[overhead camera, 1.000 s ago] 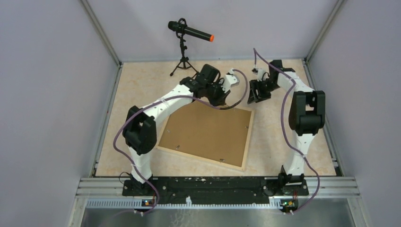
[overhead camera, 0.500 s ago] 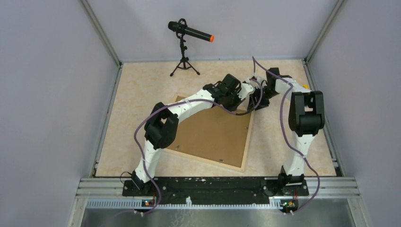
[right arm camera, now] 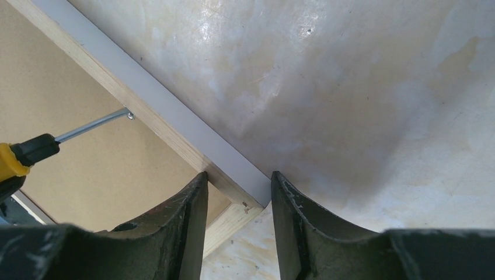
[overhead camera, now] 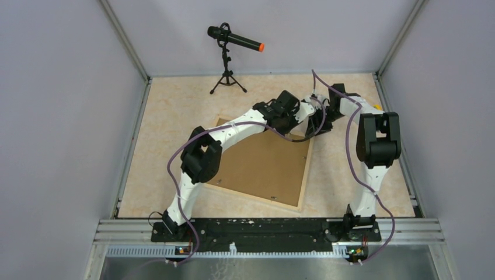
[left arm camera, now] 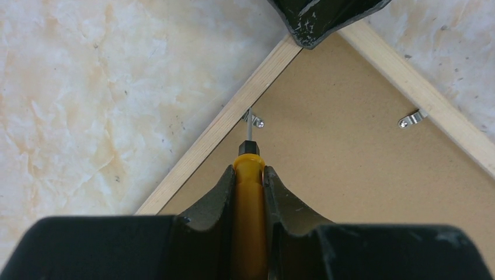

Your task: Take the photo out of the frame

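The table (overhead camera: 169, 116) carries the frame (overhead camera: 257, 169) face down at its middle, brown back up, turned askew so one corner points toward the table's far right corner. A microphone (overhead camera: 233, 39) on a small tripod stands by the table's far edge, left of centre and well apart from the frame. Both arms meet over the frame's far right corner. The right gripper (right arm camera: 238, 178) straddles that corner, a finger close on each side of the rim; whether it clamps I cannot tell. The left gripper (left arm camera: 250, 178) is closed narrowly on a yellow-handled screwdriver (left arm camera: 250, 233), whose tip touches a metal clip (left arm camera: 254, 121) just inside the wooden rim.
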Robot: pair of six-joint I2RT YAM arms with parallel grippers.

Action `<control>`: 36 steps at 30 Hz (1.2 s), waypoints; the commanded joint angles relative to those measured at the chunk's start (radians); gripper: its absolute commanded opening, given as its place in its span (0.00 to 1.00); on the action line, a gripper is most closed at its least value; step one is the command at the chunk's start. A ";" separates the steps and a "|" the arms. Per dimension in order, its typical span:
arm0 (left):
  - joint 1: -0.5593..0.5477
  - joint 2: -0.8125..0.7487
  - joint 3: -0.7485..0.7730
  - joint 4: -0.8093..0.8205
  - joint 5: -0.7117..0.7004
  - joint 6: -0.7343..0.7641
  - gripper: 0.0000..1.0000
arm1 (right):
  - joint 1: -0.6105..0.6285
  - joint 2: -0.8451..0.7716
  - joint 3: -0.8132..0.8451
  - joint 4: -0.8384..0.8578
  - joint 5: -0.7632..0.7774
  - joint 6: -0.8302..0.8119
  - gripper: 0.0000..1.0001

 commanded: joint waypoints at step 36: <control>-0.018 0.021 0.102 -0.059 0.028 0.228 0.00 | 0.012 0.045 0.016 0.001 0.037 -0.014 0.28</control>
